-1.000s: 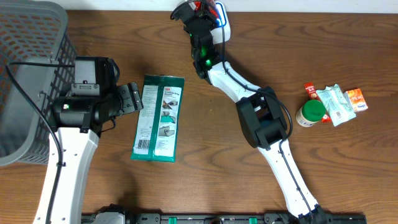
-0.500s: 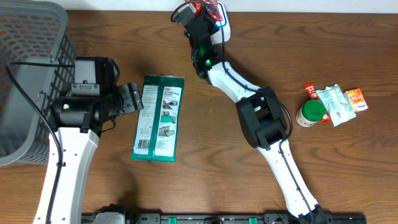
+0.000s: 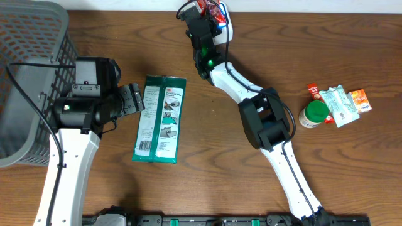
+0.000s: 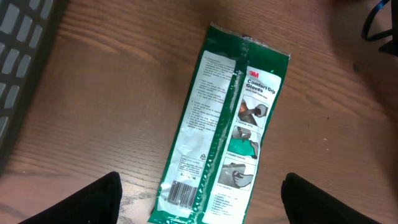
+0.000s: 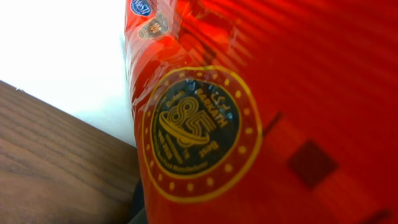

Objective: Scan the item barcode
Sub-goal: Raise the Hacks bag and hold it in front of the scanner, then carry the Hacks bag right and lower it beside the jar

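Right gripper (image 3: 202,14) is closed on a red packet (image 3: 208,7) and holds it at the far edge of the table (image 3: 207,163), just above a white device (image 3: 228,26) which I take to be the scanner. From the wrist camera the red packet fills about two thirds of the view. A round black and gold seal (image 5: 191,129) shows on its shiny face, with the white surface close behind it, but I cannot find any barcode on the side that is visible. So the step in hand is, in my judgement, the scan itself: the item is lifted and presented, and the code must now come before the reader. The next move probably calls for a slow turn or tilt of the packet, without loosening the grip, until the printed code faces the device, because the foil is glossy and may reflect light. Further out, the left gripper (image 3: 139,99) hangs with its jaws wide apart and holds nothing, just beside a green glove packet (image 3: 161,119) that lies flat on the wood with its own barcode (image 4: 180,193) facing up. A grey basket (image 3: 31,37) stands at the left edge, and a green-lidded jar (image 3: 314,114) with some small packets (image 3: 342,103) rests well apart on the right.
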Available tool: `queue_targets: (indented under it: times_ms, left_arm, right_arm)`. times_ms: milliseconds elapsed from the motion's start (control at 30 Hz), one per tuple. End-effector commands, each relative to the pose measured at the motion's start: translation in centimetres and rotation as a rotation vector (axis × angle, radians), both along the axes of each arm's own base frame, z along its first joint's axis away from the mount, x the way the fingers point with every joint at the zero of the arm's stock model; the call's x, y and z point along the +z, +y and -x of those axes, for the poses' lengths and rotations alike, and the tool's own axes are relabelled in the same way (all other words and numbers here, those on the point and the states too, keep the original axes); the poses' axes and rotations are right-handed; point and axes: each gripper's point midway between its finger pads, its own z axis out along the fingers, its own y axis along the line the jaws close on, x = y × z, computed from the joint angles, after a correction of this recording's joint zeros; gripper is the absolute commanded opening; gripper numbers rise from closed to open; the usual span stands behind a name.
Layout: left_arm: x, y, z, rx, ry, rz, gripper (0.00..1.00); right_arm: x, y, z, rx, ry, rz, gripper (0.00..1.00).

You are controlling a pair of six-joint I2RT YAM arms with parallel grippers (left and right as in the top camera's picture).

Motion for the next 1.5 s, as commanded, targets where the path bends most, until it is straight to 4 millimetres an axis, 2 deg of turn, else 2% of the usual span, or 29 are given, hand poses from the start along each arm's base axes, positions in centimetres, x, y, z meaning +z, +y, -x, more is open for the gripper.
queue_targets:
  times_ms: [0, 467, 900, 1033, 1133, 1167, 1233, 1467]
  left_arm:
    - [0.3, 0.1, -0.1, -0.006, -0.006, -0.012, 0.83]
    - [0.3, 0.1, -0.1, -0.006, -0.006, -0.012, 0.83]
    - [0.3, 0.1, -0.1, -0.006, -0.006, -0.012, 0.83]
    - [0.3, 0.1, -0.1, -0.006, -0.006, -0.012, 0.83]
    - [0.3, 0.1, -0.1, -0.006, -0.006, -0.012, 0.83]
    - [0.3, 0.1, -0.1, -0.006, -0.006, -0.012, 0.83]
    - [0.3, 0.1, -0.1, -0.006, -0.006, -0.012, 0.83]
    - [0.3, 0.1, -0.1, -0.006, -0.005, -0.012, 0.83]
  right_arm:
    - [-0.1, 0.3, 0.1, -0.012, 0.002, -0.031, 0.01]
    - [-0.5, -1.7, -0.7, -0.029, 0.022, 0.027, 0.01]
    - [-0.6, -1.1, -0.8, 0.02, 0.026, 0.048, 0.01]
    - [0.2, -1.1, -0.8, 0.014, 0.003, 0.037, 0.01]
    - [2.8, -1.8, -1.0, -0.019, -0.046, 0.016, 0.01]
    - [4.7, -2.0, -0.9, -0.025, -0.07, 0.003, 0.01]
    - [6.9, -2.3, -0.6, -0.037, -0.084, -0.003, 0.01]
    - [15.1, -4.3, 1.8, -0.096, -0.07, 0.009, 0.01]
